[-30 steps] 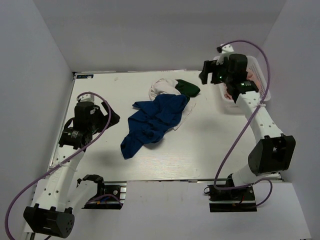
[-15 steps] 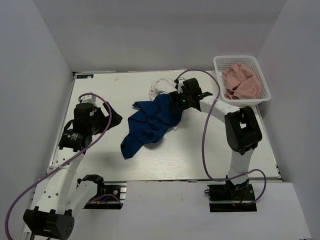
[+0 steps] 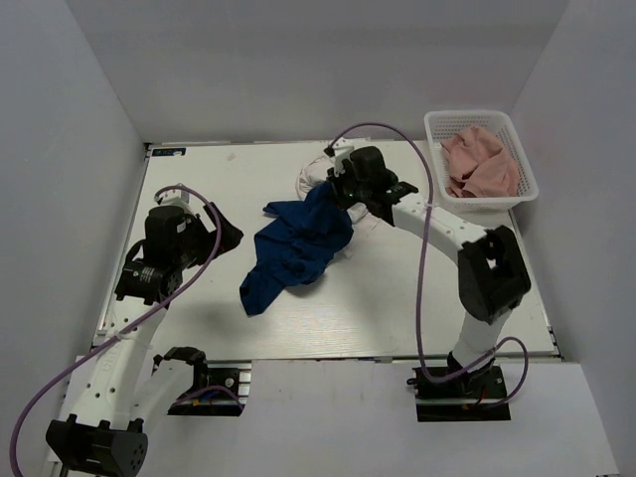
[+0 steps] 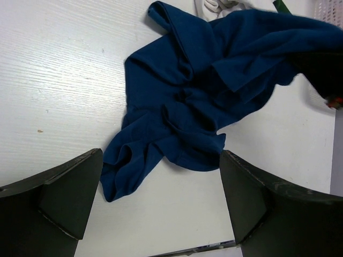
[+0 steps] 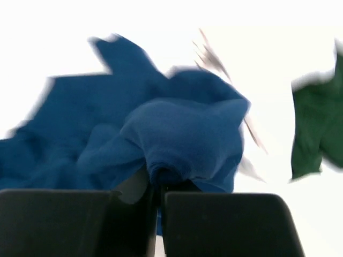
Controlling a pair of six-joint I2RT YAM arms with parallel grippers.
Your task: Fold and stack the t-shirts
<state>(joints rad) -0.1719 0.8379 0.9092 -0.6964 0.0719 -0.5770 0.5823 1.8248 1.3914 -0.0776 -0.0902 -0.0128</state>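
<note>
Top external view: nothing folded or stacked yet. Right gripper (image 5: pixel 159 187) clamps the crumpled blue cloth t-shirt (image 3: pixel 298 243); left gripper (image 3: pixel 225 237) gapes wide, empty.

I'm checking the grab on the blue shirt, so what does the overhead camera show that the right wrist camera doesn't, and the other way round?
Only the overhead view: the white basket at far right with the pink shirt inside, and the left claw open, apart from the cloth.
Only the right wrist view: the right claw shut on a bunched fold of the blue shirt, and a dark green sleeve off to the side.
Both: the crumpled blue shirt, with some cream cloth at its edge.
</note>
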